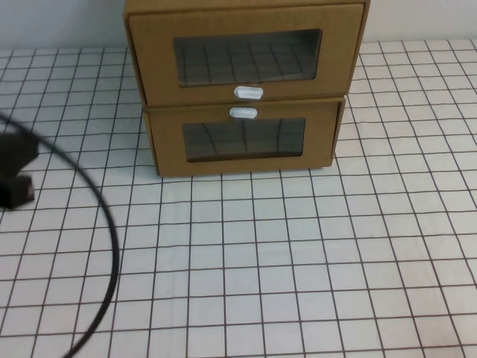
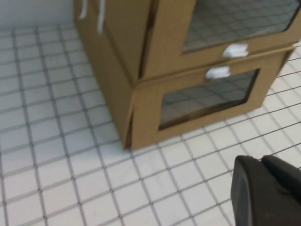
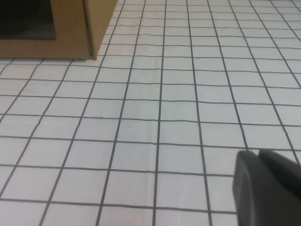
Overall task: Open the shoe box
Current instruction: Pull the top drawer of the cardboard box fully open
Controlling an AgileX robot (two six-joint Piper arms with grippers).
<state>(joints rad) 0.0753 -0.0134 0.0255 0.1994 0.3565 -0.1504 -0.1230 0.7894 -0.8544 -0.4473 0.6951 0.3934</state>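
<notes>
Two brown cardboard shoe boxes are stacked at the back of the table, the upper box (image 1: 246, 52) on the lower box (image 1: 242, 142). Each front has a dark window and a white handle: upper handle (image 1: 248, 92), lower handle (image 1: 243, 112). Both fronts are closed. My left gripper (image 2: 260, 160) is shut and holds nothing. It hovers over the table to the left of and in front of the boxes; the lower handle (image 2: 217, 72) lies well beyond it. My right gripper (image 3: 257, 153) is shut and empty, low over the tiles off the boxes' right front corner (image 3: 70, 28).
The table is covered with a white cloth with a dark grid (image 1: 298, 261). Part of my left arm (image 1: 15, 160) shows at the left edge, with a black cable (image 1: 112, 253) curving down to the front. The right arm is outside the high view.
</notes>
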